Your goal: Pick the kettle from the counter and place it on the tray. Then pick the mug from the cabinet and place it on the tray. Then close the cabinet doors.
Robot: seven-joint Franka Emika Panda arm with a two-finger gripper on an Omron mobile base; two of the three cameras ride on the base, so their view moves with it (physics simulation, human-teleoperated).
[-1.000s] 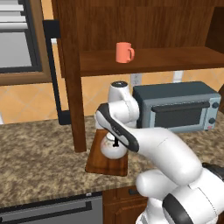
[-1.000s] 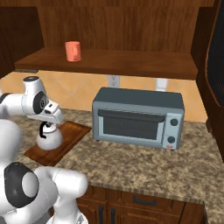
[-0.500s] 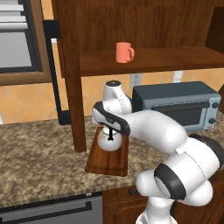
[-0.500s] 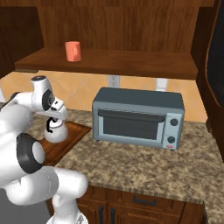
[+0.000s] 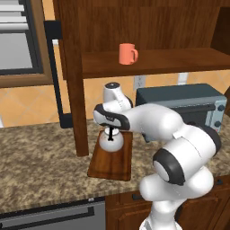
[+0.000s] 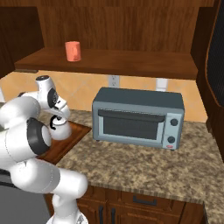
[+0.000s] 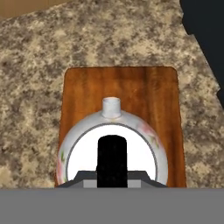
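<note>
The round white kettle [image 5: 111, 142] [image 6: 60, 130] [image 7: 112, 144] is over the far end of the reddish-brown tray [image 5: 111, 162] [image 6: 65, 142] [image 7: 87, 92] on the granite counter [image 5: 40, 161]. My gripper [image 5: 110, 131] [image 6: 56, 120] [image 7: 112, 173] comes down from above and is shut on the kettle's black handle. Whether the kettle's base touches the tray, I cannot tell. The coral-orange mug [image 5: 127, 54] [image 6: 72, 51] stands on the shelf of the open cabinet [image 5: 148, 60] [image 6: 109, 61]. One cabinet door [image 5: 72, 81] stands open at the left, another [image 6: 215, 65] at the right.
A grey toaster oven [image 5: 186, 104] [image 6: 138, 118] sits on the counter right of the tray, under the shelf. A window with blinds is at the upper left. The open left door's black bar handle [image 5: 56, 76] reaches down close to the counter beside the tray.
The kettle, held in my gripper, has shifted slightly toward the wall over the tray. My arm's elbow has swung, and the gripper has stayed shut.
</note>
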